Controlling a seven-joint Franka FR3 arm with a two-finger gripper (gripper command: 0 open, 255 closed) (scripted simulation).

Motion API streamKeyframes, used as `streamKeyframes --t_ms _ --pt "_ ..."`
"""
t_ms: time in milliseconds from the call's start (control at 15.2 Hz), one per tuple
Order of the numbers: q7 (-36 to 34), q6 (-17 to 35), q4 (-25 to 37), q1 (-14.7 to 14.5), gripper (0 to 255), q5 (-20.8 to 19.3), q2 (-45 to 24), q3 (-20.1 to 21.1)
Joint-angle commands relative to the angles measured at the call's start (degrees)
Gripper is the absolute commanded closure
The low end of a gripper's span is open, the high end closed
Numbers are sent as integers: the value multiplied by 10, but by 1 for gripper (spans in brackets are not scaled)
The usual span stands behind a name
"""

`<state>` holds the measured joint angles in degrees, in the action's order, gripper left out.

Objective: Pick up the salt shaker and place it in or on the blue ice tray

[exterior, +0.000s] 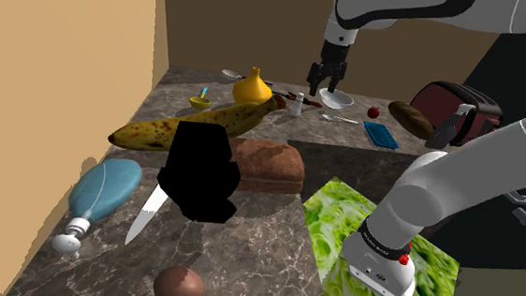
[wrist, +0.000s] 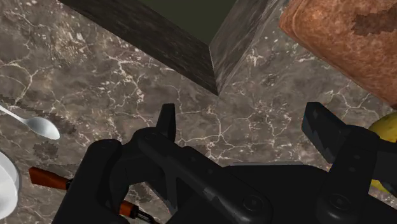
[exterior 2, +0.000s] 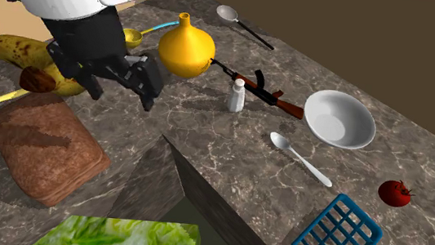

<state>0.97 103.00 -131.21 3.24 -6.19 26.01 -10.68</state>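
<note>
Fingers (wrist: 168,124) apart, salt shaker (exterior 2: 235,96) upright nearby

In the second exterior view the salt shaker (exterior 2: 236,96) stands left of the bowl (exterior 2: 339,119), ice tray (exterior 2: 336,234) nearer.

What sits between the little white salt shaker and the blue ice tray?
A spoon lies flat on the counter, roughly on the line from the salt shaker to the blue ice tray. A lifted shaker would probably pass over it. The white bowl sits off to one side.
</note>
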Motion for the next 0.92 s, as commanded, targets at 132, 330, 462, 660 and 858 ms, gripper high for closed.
streamKeyframes --t_ms 132,330,462,660,858 --pt "39 26 56 7 0 11 -88 -36" --pt "69 38 105 12 0 29 -155 -59" --pt "90 42 142 17 0 45 -202 -72" --pt "122 43 202 28 0 73 -274 -88" --pt "152 36 270 45 0 104 -348 -99"
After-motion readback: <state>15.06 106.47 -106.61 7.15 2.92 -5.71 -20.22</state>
